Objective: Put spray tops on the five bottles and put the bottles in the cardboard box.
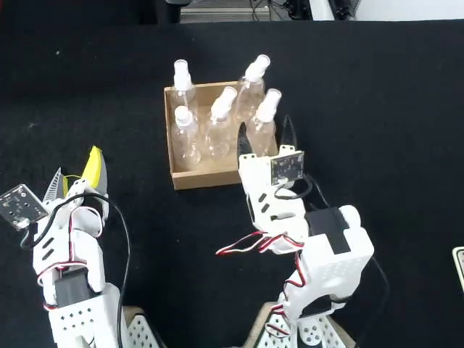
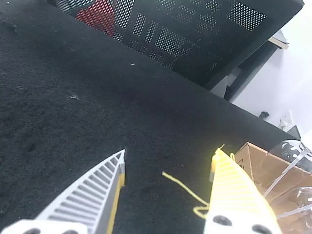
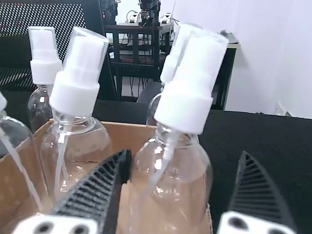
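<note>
The cardboard box point(image 1: 207, 177) stands at mid-table and holds several clear bottles with white spray tops, among them the rear-left bottle point(image 1: 183, 85) and the front-right bottle point(image 1: 264, 122). My right gripper point(image 1: 267, 136) is open, its black fingers standing on either side of that front-right bottle at the box's right corner. Up close, the same bottle point(image 3: 176, 168) sits between the right gripper's point(image 3: 184, 155) fingers, with the box wall point(image 3: 122, 131) behind. My left gripper point(image 1: 75, 172) is open and holds nothing, over the black cloth left of the box. The left wrist view has the left gripper point(image 2: 168, 163) near a box corner point(image 2: 251, 161).
Black cloth covers the whole table point(image 1: 377, 87). A small white object point(image 1: 458, 264) lies at the right edge. A mesh chair back point(image 2: 195, 24) stands beyond the table's far edge. Loose yellow thread point(image 2: 185, 187) hangs by the left gripper's yellow finger.
</note>
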